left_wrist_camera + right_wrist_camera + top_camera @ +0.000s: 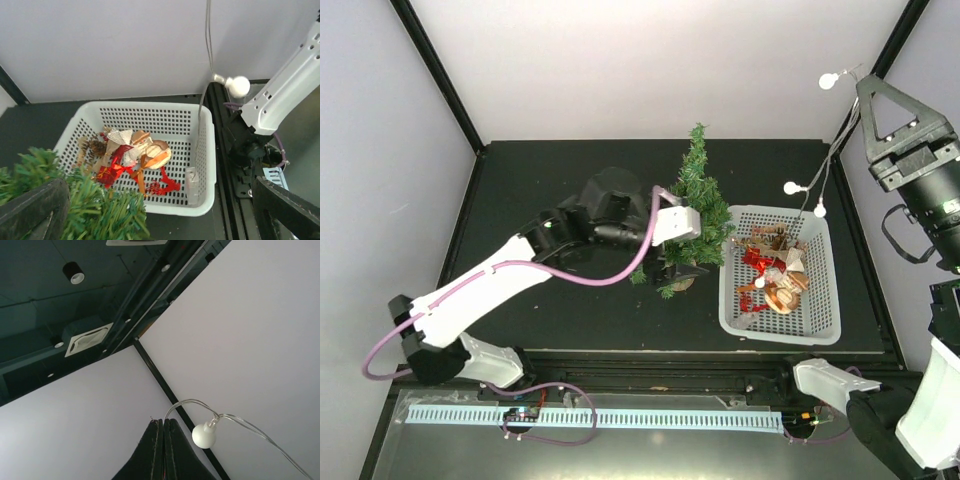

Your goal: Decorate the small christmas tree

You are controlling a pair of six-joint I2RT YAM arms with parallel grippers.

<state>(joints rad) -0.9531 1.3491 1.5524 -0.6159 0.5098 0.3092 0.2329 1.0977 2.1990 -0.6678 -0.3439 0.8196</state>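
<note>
small christmas tree (698, 200) upright; left gripper (678, 268) spread at lower branches

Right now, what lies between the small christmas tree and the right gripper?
Top view: a light string with white bulbs, hanging from the right gripper toward the white basket.

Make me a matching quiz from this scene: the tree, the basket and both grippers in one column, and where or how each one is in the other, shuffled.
Things:
1. small christmas tree
2. white basket
3. left gripper
4. right gripper

States:
A. shut on the light string, raised above the table
B. holds the ornaments
C. open, close to the tree
D. stands on the black table, left of the basket

Pairs: 1-D, 2-B, 3-C, 4-A
</note>
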